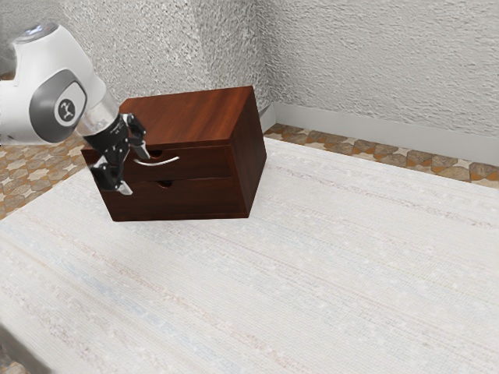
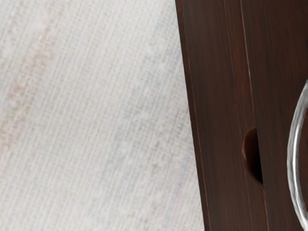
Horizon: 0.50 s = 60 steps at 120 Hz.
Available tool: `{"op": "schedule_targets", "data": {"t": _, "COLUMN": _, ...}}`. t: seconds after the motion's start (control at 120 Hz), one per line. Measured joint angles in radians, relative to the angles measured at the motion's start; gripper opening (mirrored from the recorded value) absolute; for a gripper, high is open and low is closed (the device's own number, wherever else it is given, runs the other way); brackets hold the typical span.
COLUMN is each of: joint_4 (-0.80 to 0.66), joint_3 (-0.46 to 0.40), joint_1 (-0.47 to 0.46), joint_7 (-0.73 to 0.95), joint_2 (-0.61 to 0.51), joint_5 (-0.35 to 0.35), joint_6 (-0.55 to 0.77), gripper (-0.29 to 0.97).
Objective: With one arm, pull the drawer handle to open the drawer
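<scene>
A dark wooden cabinet (image 1: 199, 117) stands on the pale table (image 1: 327, 257), with two drawer fronts stacked on its front face. The upper drawer (image 1: 195, 160) carries a curved silver handle (image 1: 162, 161). Both drawer fronts look flush with the cabinet. My black gripper (image 1: 131, 165) hangs in front of the upper drawer at the handle's end toward the exterior view's left. It is open, one finger above that end and one below. The wrist view has the handle (image 2: 294, 159) as a silver arc close to my hand, beside a rounded notch (image 2: 252, 155) in the dark wood.
The table spreads wide toward the exterior view's right and front. A grey textured wall (image 1: 374, 54) stands close behind the cabinet, with patterned floor tiles (image 1: 405, 154) at its foot. My white arm (image 1: 47, 93) comes in from the upper left.
</scene>
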Motion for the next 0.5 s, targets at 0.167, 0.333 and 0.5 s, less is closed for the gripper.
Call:
{"op": "schedule_targets", "data": {"t": 0.167, "joint_4": 0.047, "joint_3": 0.000, "joint_1": -0.002, "joint_7": 0.002, "joint_2": 0.048, "joint_5": -0.001, "joint_6": 0.010, "gripper": 0.68}}
{"op": "schedule_targets", "data": {"t": 0.333, "joint_4": 0.090, "joint_3": 0.000, "joint_1": 0.001, "joint_7": 0.004, "joint_2": 0.092, "joint_5": -0.001, "joint_6": 0.015, "gripper": 0.68}}
{"op": "schedule_targets", "data": {"t": 0.5, "joint_4": 0.116, "joint_3": 0.000, "joint_1": 0.013, "joint_7": 0.007, "joint_2": 0.119, "joint_5": -0.002, "joint_6": 0.017, "gripper": 0.68}}
